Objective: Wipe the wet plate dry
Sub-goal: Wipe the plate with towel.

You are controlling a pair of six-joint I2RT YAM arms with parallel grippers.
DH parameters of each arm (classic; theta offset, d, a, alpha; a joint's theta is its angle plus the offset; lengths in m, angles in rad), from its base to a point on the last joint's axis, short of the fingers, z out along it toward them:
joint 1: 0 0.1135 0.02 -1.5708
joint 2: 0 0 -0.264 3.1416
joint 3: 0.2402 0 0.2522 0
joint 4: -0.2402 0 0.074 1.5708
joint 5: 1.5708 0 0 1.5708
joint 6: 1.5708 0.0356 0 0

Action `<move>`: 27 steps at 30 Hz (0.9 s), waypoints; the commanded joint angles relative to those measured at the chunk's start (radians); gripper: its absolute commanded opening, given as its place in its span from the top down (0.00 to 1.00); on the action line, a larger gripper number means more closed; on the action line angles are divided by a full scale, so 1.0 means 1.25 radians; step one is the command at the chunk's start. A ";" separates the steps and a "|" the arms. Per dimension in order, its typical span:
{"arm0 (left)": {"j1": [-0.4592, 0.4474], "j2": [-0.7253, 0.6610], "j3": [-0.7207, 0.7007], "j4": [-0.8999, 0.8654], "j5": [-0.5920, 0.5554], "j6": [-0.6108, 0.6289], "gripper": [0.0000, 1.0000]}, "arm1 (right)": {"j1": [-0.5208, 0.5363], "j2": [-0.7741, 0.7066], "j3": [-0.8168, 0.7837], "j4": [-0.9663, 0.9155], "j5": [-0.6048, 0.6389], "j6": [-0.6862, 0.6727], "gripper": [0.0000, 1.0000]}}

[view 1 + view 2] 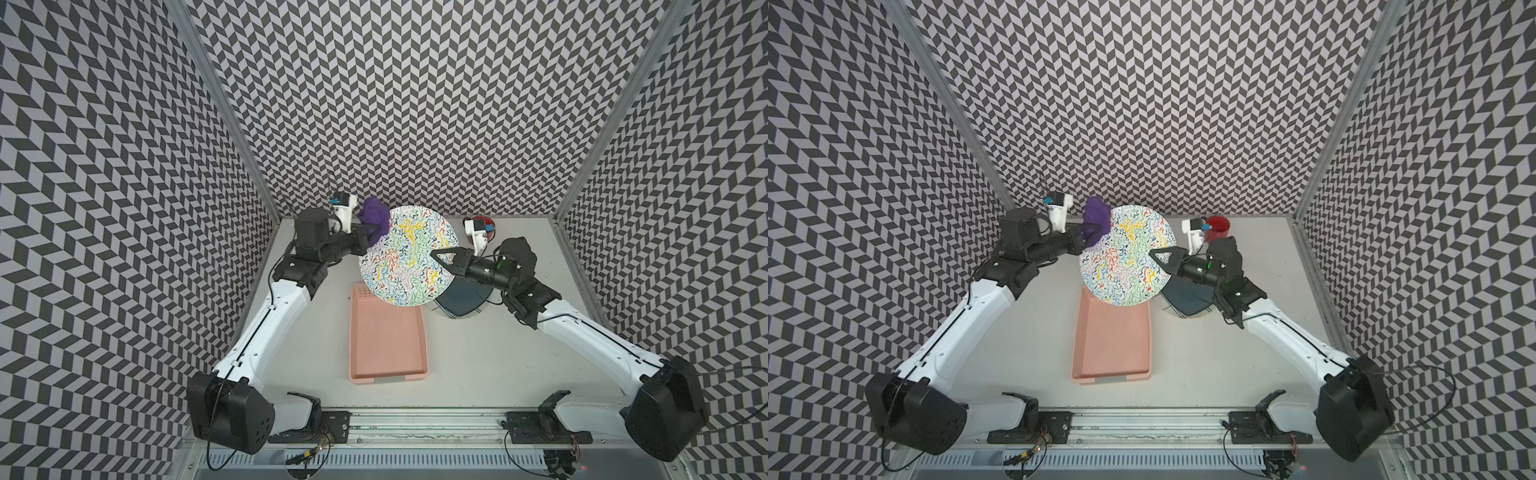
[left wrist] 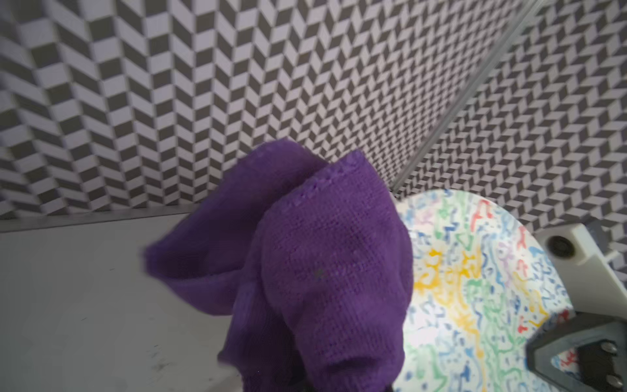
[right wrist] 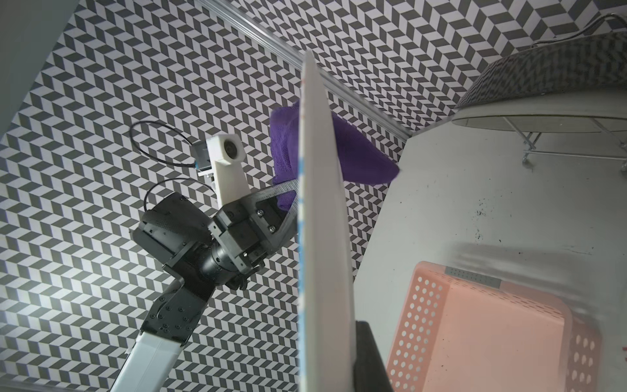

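– Left fingers (image 3: 271, 191), status?
– Clenched on cloth (image 1: 374, 214), at plate's (image 1: 403, 257) far edge.
– Right fingers (image 1: 436, 253)?
– Pinching the rim; plate held tilted above bench (image 1: 478, 353), presumably presenting its face for wiping.

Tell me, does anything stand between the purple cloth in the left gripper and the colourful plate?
Nothing visible does. The purple cloth, clamped in the left gripper, sits right at the rim of the plate. The right gripper grips the opposite rim, away from the cloth.
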 commanded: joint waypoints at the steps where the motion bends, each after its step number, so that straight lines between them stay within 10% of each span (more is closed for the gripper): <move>1: -0.156 0.041 -0.002 -0.093 0.028 0.076 1.00 | -0.022 -0.036 0.078 0.336 -0.117 0.049 1.00; 8: -0.139 -0.036 -0.112 -0.114 -0.043 0.073 1.00 | -0.157 -0.041 0.073 0.445 -0.117 0.171 1.00; 14: 0.005 -0.085 -0.214 -0.124 0.011 0.037 1.00 | -0.066 -0.052 0.042 0.460 -0.112 0.172 1.00; 22: -0.223 0.029 -0.011 -0.179 -0.114 0.072 1.00 | -0.019 0.013 0.138 0.401 -0.081 0.100 1.00; 27: -0.071 -0.071 -0.064 0.060 0.084 -0.144 1.00 | -0.170 -0.015 0.106 0.497 -0.065 0.247 1.00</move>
